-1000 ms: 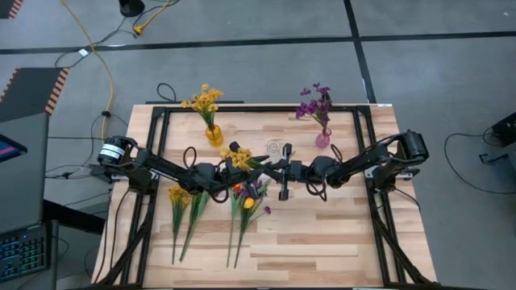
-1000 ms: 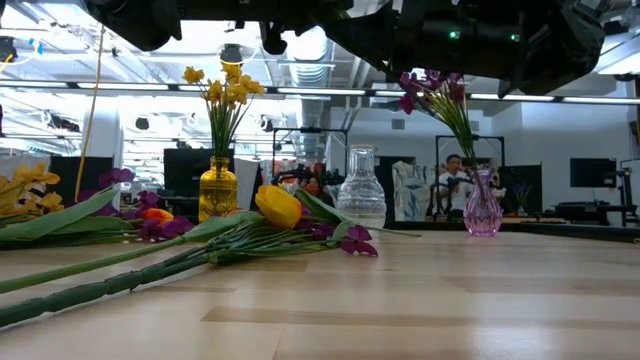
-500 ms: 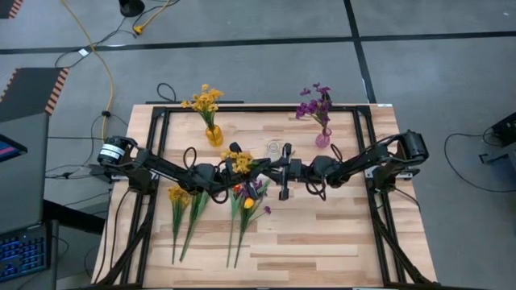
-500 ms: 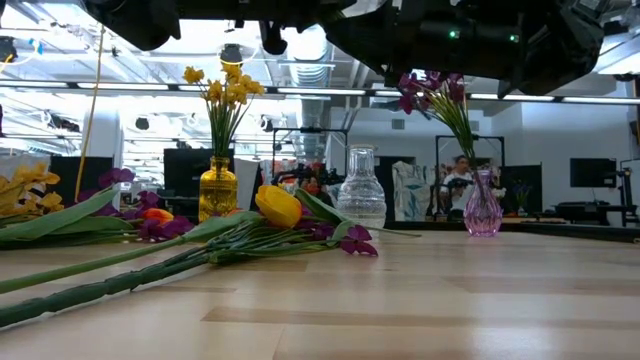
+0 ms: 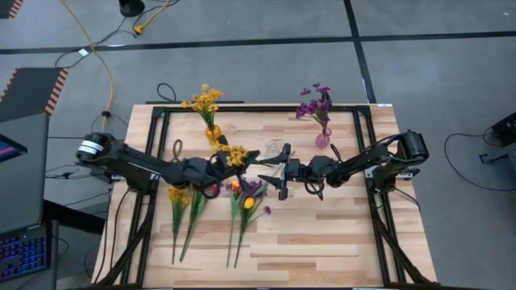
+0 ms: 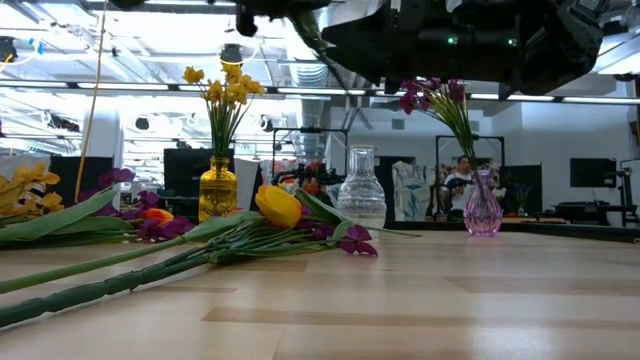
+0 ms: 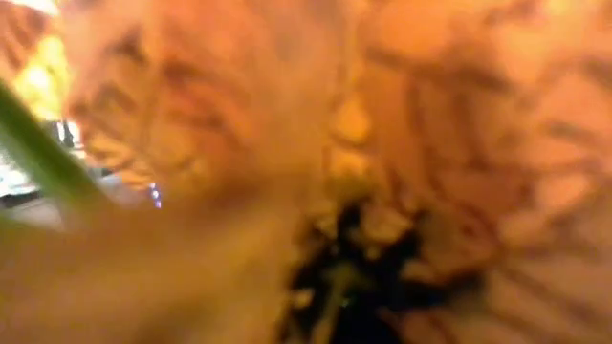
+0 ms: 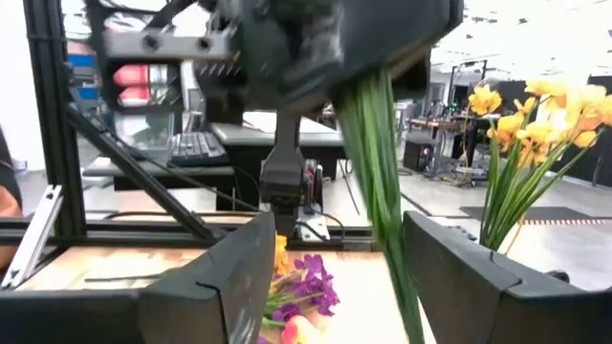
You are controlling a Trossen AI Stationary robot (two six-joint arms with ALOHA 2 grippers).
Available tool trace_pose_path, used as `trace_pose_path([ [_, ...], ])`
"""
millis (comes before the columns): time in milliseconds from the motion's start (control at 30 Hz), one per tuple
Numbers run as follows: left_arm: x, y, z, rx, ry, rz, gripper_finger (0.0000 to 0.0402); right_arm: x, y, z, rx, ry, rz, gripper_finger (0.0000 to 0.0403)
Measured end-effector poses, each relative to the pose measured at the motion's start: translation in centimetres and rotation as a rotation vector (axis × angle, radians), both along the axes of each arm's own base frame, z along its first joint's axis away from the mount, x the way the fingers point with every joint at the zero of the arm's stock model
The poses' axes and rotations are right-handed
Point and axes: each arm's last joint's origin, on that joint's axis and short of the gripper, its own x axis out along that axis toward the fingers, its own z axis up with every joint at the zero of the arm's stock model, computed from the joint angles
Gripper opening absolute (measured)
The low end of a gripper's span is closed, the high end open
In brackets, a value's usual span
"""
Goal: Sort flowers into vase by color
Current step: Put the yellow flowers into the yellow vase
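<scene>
My left gripper is shut on a yellow flower above the middle of the table. The flower's blurred yellow head fills the left wrist view. The green stem runs on between the open fingers of my right gripper, which faces it from the right. A yellow vase holds yellow flowers at the far left. A purple vase holds purple blooms, and a clear vase stands between the two. My left gripper holds the yellow flower by its stem, just behind the head. It comes from the table's left, about level. The grip itself is hidden by the gripper's body. The flower is lifted clear of the table, its stem pointing toward the right arm.
Loose flowers lie on the near left half of the table: a yellow cluster, tulips and purple blooms, stems toward the near edge. A black frame rims the table. The near right part is bare wood.
My left arm has drawn back toward the table's left edge with the yellow flower, whose head has shifted left and slightly toward the far edge. In the low view the left arm has mostly left the top of the picture, and a slanting green stem now shows there.
</scene>
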Motion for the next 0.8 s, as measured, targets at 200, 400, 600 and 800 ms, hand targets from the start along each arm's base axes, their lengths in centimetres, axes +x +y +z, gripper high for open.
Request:
trace_pose_path([
  [200,-3.4,0.7,2.8,0.011,0.061,0.052,0.0000,0.0,0.0,-0.3,-0.002,0.031,0.001,0.0255],
  [400,-6.3,1.5,4.4,0.036,0.129,0.175,0.0000,0.0,0.0,-0.3,-0.002,0.030,0.000,0.0255],
  [600,-7.9,2.1,4.7,0.051,0.186,0.316,0.0000,0.1,-0.2,-0.4,-0.003,0.045,-0.005,0.0255],
  [800,-8.6,2.4,4.9,0.070,0.221,0.451,0.0000,0.1,-0.2,-0.6,-0.005,0.062,-0.005,0.0255],
])
